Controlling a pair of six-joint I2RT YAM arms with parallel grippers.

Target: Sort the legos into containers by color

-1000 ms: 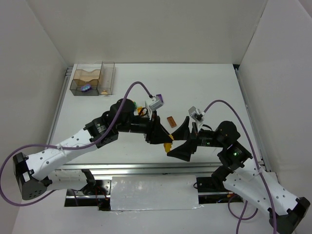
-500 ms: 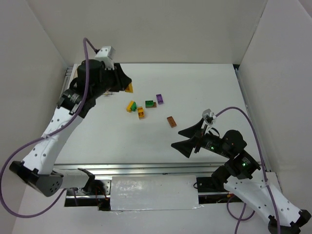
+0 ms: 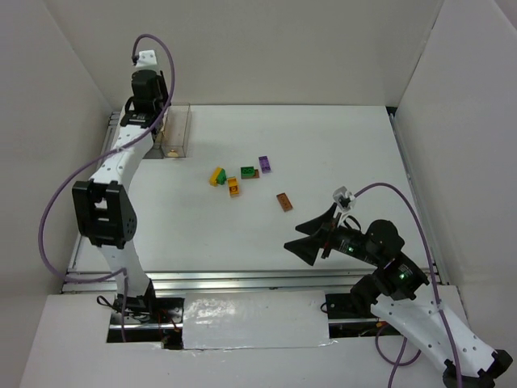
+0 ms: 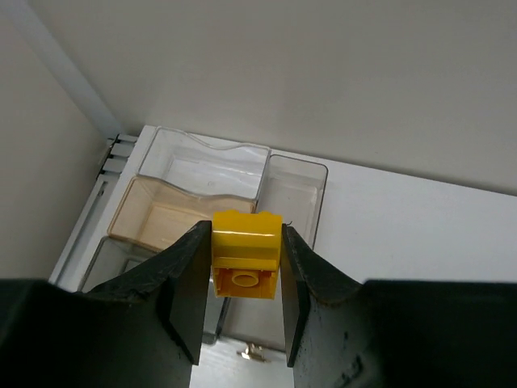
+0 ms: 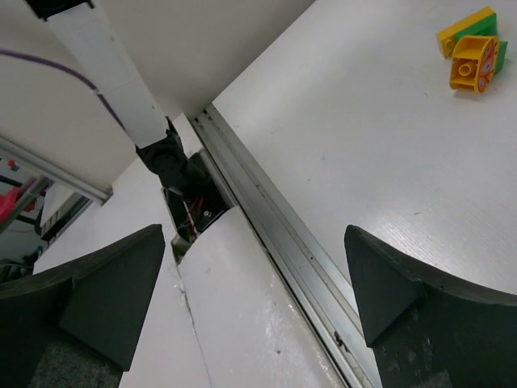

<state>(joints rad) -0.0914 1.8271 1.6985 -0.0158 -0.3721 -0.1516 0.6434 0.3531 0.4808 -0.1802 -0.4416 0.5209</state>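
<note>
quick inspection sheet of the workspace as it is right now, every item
surface: white table, flat
job's things: containers at the far left corner; yellow lego held over them; loose legos mid-table, among them a purple lego and a brown lego
clutter: nothing seen
grippers: left pincer shut on the yellow lego; right pincer open, empty, near the front edge
cables: purple cable looping off each arm
surroundings: white walls; metal rail along the front

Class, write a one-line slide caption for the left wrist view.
Left gripper holds a yellow brick above the clear bins.
</note>
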